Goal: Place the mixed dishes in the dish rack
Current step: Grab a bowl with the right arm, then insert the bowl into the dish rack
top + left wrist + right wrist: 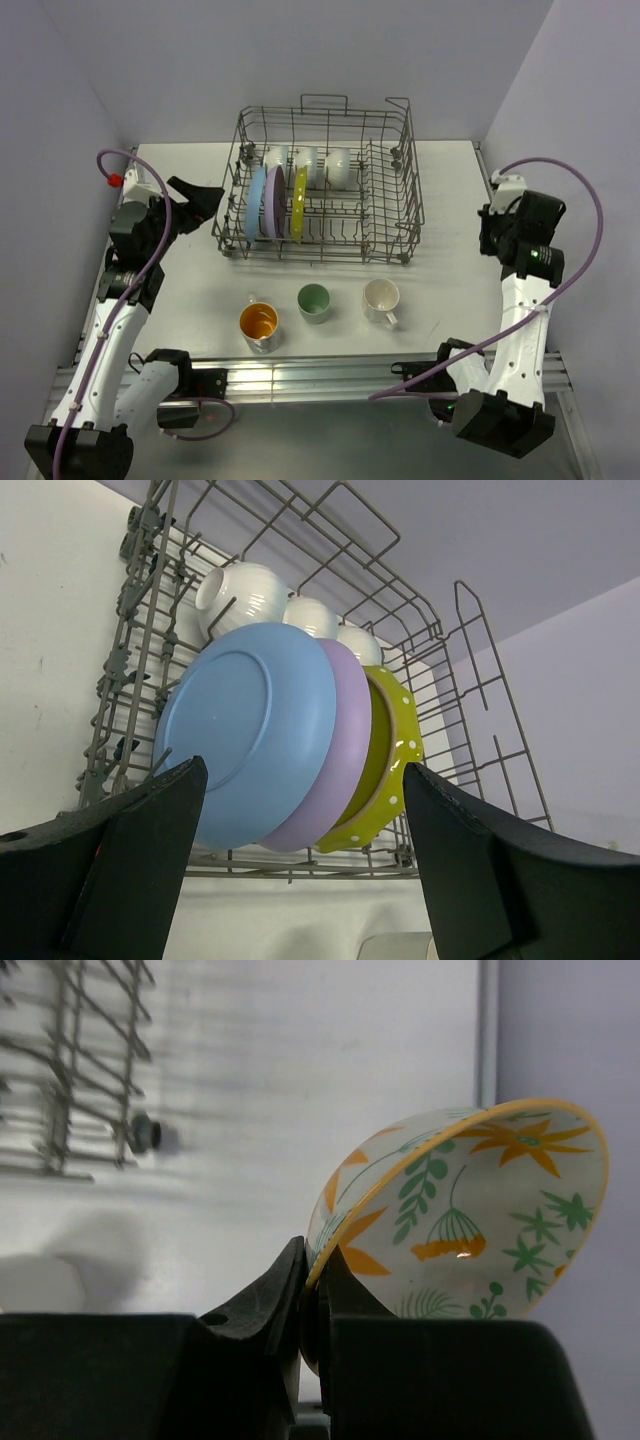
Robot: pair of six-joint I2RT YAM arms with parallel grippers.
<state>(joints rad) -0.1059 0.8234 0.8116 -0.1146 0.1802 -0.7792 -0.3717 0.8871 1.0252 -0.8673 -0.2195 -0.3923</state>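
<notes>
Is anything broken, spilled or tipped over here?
Nothing stands out. The blue plate, lavender plate and yellow-green plate stand on edge in the dish rack. The orange-inside cup, pale green cup and white mug sit upright on the table. The floral bowl is tilted only because the right tool pinches its rim.

We are looking down from above and behind the arm bases, taking in the whole counter (pixel 450 290) and the dish rack (pixel 392 205) at its far middle. At the left wrist we are peering from well above the table, at a moderate distance, out through the left tool (pixel 302 780), at the rack's left end, the blue plate (pixel 245 725) near the middle of the frame. At the right wrist we are looking past the right tool (pixel 312 1265), close on the floral bowl (pixel 470 1210), with a blurred corner of the rack at upper left. All three views are sharing the rack.
</notes>
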